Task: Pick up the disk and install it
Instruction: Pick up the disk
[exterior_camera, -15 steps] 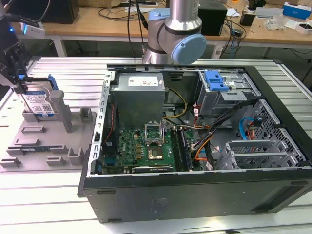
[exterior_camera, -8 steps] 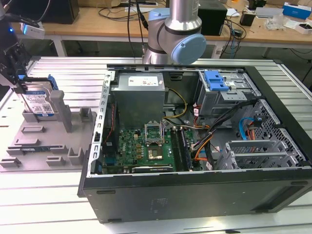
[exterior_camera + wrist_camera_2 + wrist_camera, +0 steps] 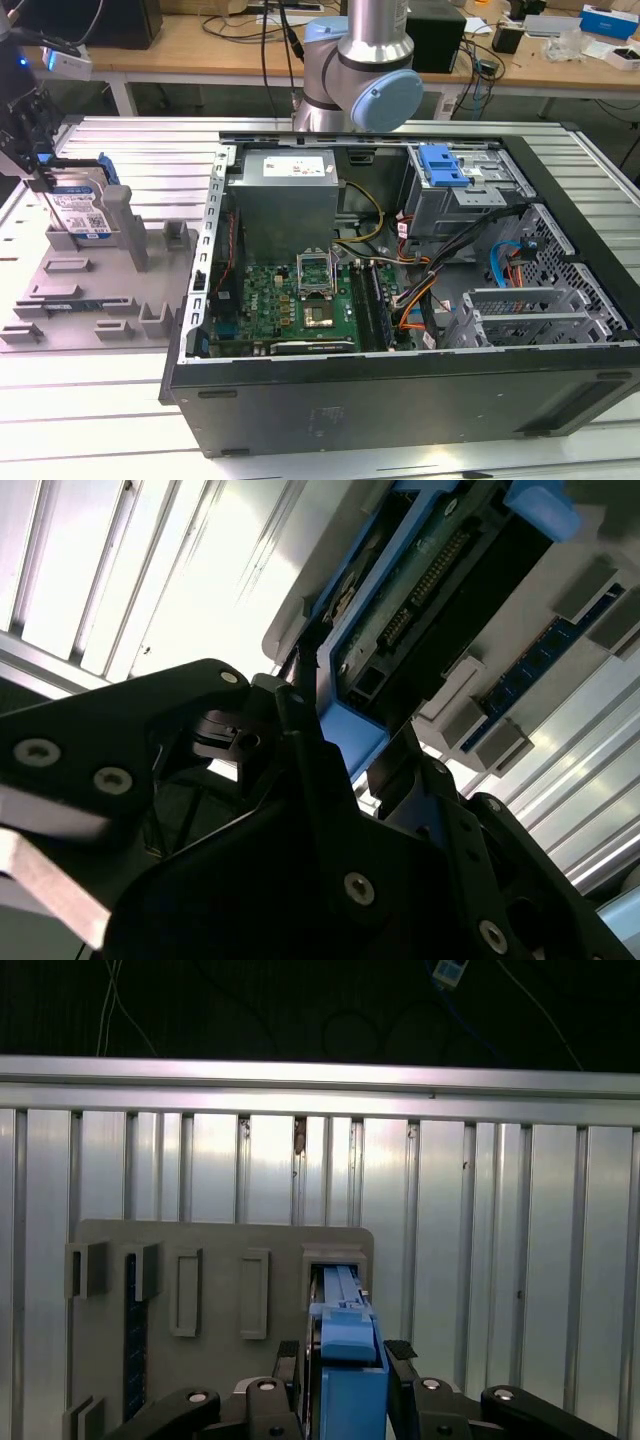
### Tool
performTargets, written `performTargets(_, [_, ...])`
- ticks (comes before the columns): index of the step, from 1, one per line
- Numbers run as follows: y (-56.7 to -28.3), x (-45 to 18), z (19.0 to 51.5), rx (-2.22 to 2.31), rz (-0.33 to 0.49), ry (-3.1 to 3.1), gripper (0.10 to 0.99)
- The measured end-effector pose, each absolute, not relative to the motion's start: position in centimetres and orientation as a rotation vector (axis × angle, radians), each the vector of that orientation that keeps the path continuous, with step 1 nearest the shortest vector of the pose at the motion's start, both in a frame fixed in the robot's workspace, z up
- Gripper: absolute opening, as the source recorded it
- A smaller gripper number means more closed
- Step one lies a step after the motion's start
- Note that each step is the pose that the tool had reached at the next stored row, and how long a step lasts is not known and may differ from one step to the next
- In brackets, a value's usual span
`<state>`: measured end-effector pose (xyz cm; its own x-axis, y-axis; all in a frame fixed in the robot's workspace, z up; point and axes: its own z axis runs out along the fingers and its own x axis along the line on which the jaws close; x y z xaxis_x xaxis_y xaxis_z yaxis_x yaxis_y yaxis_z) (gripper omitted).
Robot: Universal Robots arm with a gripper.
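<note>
In the exterior view the open computer case (image 3: 400, 400) fills the middle through 3 o'clock, with the arm's base joint (image 3: 365, 85) at 12. The grey fixture tray (image 3: 90, 300) lies at 9 o'clock, just beside the case's wall. The disk (image 3: 85, 210) stands upright in the tray toward 10 o'clock, a grey post (image 3: 128, 225) just beside it. The gripper (image 3: 345, 1360) is clamped on its blue carrier, fingers (image 3: 289, 1362) pressed to either side in the first wrist view.
</note>
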<state>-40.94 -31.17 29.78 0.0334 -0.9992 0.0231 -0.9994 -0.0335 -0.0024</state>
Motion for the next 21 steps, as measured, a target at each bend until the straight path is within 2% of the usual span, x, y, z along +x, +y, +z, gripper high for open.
performTargets(4, [-31.17,-40.94,29.76,2.248,0.029,-2.174,0.439])
performTargets(5, [-31.17,-40.94,29.75,2.248,0.029,-2.174,0.369])
performTargets(21, [-31.50,-40.94,29.70,2.244,0.029,-2.178,0.369])
